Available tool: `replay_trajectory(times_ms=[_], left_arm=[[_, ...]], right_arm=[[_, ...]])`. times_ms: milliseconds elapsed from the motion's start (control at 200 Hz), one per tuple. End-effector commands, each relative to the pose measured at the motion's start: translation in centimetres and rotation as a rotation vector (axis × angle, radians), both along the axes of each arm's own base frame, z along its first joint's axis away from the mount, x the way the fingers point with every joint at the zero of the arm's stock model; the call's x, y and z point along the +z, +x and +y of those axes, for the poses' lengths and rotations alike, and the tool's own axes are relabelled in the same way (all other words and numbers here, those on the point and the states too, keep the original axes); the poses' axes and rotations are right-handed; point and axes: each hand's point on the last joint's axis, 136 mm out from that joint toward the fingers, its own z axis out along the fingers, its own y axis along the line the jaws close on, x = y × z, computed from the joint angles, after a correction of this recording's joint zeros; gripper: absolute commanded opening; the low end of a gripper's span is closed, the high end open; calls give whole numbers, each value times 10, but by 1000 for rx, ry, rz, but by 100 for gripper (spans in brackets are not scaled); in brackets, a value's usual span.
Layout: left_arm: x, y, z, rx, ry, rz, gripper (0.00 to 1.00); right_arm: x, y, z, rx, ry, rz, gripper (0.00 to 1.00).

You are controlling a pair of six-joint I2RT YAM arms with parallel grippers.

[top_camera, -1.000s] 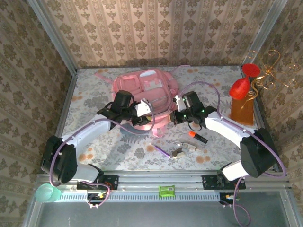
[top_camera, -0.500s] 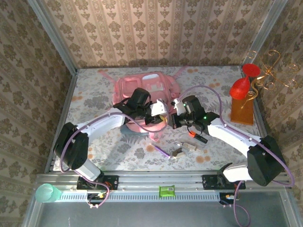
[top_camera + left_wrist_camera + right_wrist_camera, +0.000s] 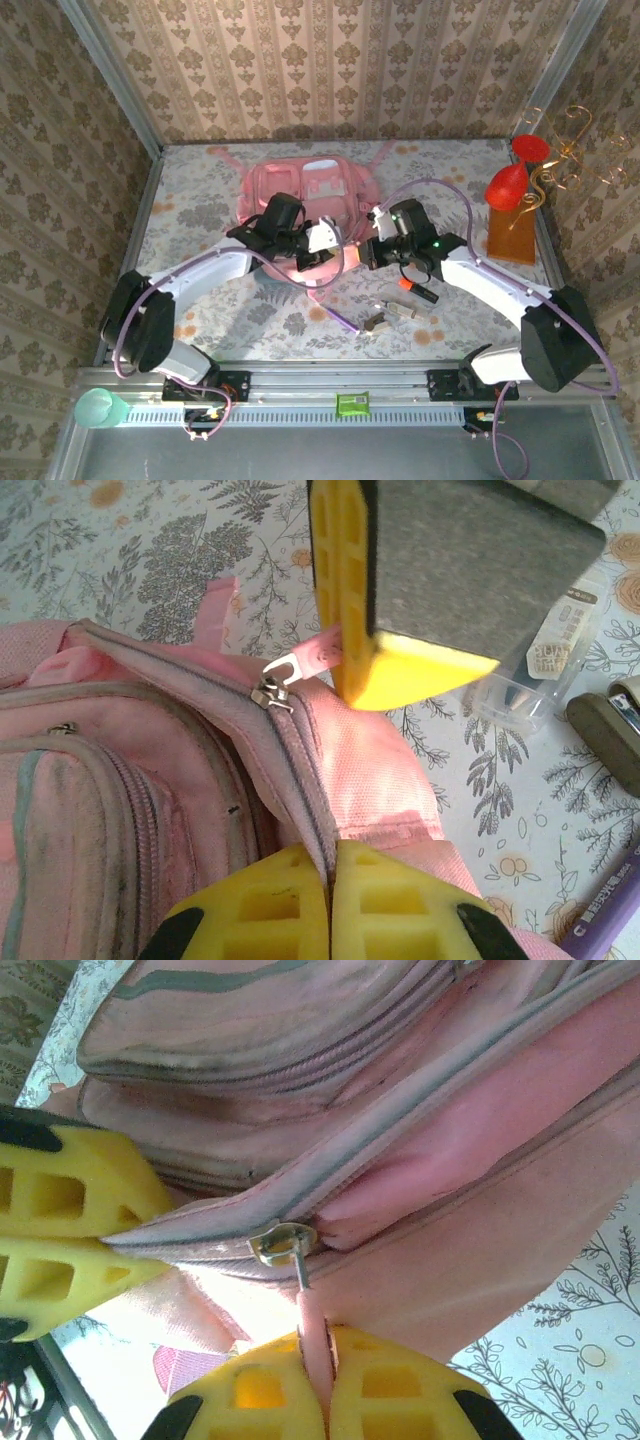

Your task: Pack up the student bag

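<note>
The student bag (image 3: 300,185) is a soft pink backpack lying flat at the back middle of the table. My left gripper (image 3: 333,250) is at its near right corner, and in the left wrist view this gripper (image 3: 330,858) is shut on the bag's fabric edge beside the zipper seam. My right gripper (image 3: 366,248) faces it from the right. In the right wrist view the right gripper (image 3: 322,1348) is shut on the pink zipper pull (image 3: 312,1320), with the metal slider (image 3: 283,1242) just above. The zipper (image 3: 400,1165) gapes open a little past the slider.
An orange marker (image 3: 417,290), a clear case (image 3: 402,309), a stapler (image 3: 377,323) and a purple pen (image 3: 340,318) lie on the table near the right arm. Red ornaments on an orange stand (image 3: 511,215) occupy the right edge. A green cup (image 3: 97,408) sits at the front left.
My left gripper has moved right to the bag's near corner and closed from open onto the fabric by the zipper. The right gripper stays shut on the zipper pull.
</note>
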Motion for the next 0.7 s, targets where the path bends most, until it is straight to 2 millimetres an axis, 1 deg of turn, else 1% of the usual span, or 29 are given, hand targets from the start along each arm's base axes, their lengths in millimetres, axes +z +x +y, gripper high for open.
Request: replay_trajectory(times_ms=[0, 105, 170, 195, 240, 310, 390, 465, 495, 530, 540, 555, 695], left_arm=[[-3, -8, 28, 26, 20, 11, 0], [0, 1, 44, 90, -4, -4, 0], [4, 4, 52, 118, -19, -21, 0], [6, 5, 55, 125, -23, -29, 0], [8, 6, 58, 135, -29, -37, 0], [11, 6, 60, 142, -33, -49, 0], [12, 9, 58, 148, -41, -55, 0], [10, 12, 55, 146, -42, -49, 0], [9, 13, 53, 146, -41, -45, 0], [8, 14, 51, 144, -37, -41, 0], [7, 15, 51, 144, -34, -40, 0], [6, 15, 50, 144, -32, -40, 0], [0, 18, 39, 128, -8, -38, 0]], right_arm=[[-22, 38, -71, -291, -240, 15, 0], [-28, 51, -83, -336, -294, 30, 0], [-32, 57, -83, -340, -298, 37, 0], [-31, 60, -80, -332, -290, 34, 0], [-28, 62, -69, -296, -243, 22, 0], [-17, 60, -50, -223, -149, -9, 0], [1, 50, -27, -115, -42, -42, 0], [17, 36, -8, -20, 27, -83, 0], [23, 30, -3, 8, 42, -100, 0], [22, 24, 3, 37, 45, -99, 0], [30, 21, 4, 44, 54, -120, 0], [34, 18, 7, 58, 60, -131, 0], [52, -4, 31, 151, 107, -161, 0]])
